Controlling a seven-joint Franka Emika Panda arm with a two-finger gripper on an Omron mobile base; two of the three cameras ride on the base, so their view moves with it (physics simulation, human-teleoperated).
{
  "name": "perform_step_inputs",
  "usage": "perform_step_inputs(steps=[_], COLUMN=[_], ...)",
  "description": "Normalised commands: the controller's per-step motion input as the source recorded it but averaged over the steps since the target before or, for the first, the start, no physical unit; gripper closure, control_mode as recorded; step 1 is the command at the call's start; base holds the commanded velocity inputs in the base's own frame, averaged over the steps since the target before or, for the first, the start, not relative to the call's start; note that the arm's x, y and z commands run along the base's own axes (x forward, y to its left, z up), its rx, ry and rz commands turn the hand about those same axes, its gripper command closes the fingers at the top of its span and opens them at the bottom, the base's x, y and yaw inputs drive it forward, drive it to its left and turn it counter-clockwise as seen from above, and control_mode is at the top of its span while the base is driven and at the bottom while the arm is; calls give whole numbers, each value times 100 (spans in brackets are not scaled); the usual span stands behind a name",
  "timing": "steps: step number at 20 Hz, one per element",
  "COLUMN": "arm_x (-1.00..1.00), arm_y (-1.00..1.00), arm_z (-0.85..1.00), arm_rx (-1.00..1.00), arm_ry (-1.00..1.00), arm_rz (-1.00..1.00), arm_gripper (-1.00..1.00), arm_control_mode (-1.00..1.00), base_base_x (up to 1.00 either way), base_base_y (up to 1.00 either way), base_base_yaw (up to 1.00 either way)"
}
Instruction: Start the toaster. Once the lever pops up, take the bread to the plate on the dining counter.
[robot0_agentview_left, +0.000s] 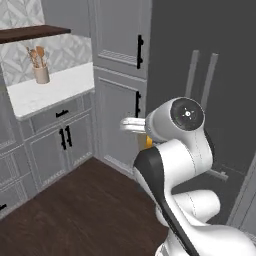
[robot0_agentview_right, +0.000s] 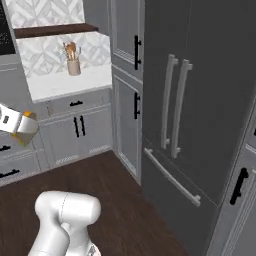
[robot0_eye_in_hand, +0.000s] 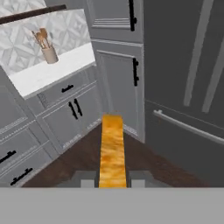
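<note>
While the arm faces the dark fridge (robot0_agentview_right: 200, 95), I see the gripper (robot0_eye_in_hand: 112, 183) closed narrowly on the bread (robot0_eye_in_hand: 112, 151), edge-on between its fingers, above wood floor (robot0_agentview_left: 85, 210).

- No text, label, brand, number or sign could be read in any of the three views.
- The cabinet doors (robot0_agentview_left: 120, 40), the dark fridge (robot0_agentview_right: 200, 100) and the utensil jar (robot0_agentview_right: 74, 66) on the bench (robot0_agentview_right: 70, 82) carried no legible markings.
</note>
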Motion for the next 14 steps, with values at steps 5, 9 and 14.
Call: perform_step_inputs(steps=[5,9,14], arm_x=[0,0,0], arm_y=[0,0,0], arm_z=[0,0,0], arm_rx=[0,0,0], arm_ry=[0,0,0], arm_rz=[0,0,0], arm_gripper=[100,100,100], arm_control_mode=[100,100,100], base_base_x=[0,26,29], base_base_y=[15,46,99], base_base_yaw=[99,82,62])
